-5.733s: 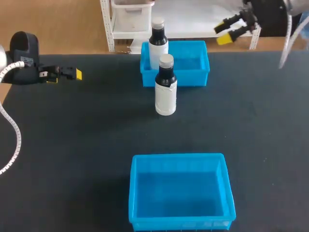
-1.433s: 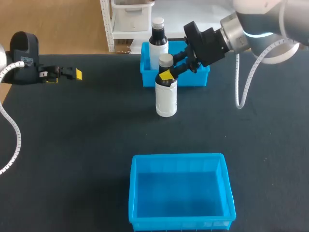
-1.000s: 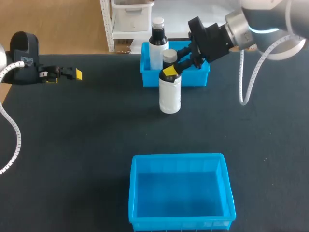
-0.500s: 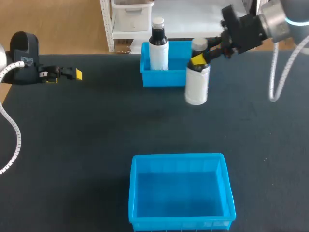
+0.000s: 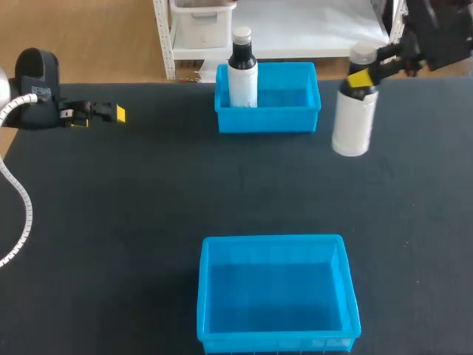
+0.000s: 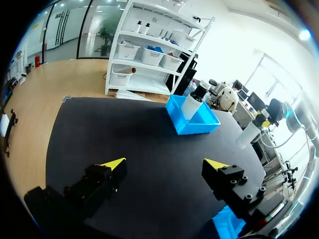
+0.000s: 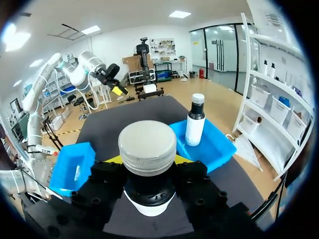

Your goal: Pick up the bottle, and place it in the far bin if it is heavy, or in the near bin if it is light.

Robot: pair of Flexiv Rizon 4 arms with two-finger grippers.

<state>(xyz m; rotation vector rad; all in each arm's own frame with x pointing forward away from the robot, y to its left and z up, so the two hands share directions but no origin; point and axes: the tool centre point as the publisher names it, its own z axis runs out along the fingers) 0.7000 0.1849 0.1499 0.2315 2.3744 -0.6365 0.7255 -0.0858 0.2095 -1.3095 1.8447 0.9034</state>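
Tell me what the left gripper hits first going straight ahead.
Likely the side wall of the far bin; only bare table lies between it and the left gripper. Height is unclear.

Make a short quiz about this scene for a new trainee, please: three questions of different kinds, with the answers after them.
1. Fill the gap: the left gripper is ___ and has nothing between its fingers.
2. True or false: the right gripper is shut on the neck of the held bottle, which hangs above the table.
3. Choose one: where is the second bottle in relation to the far bin?
A) standing inside it
B) standing in front of it
C) lying across its rim

Key: 1 open; 2 true; 3 A.
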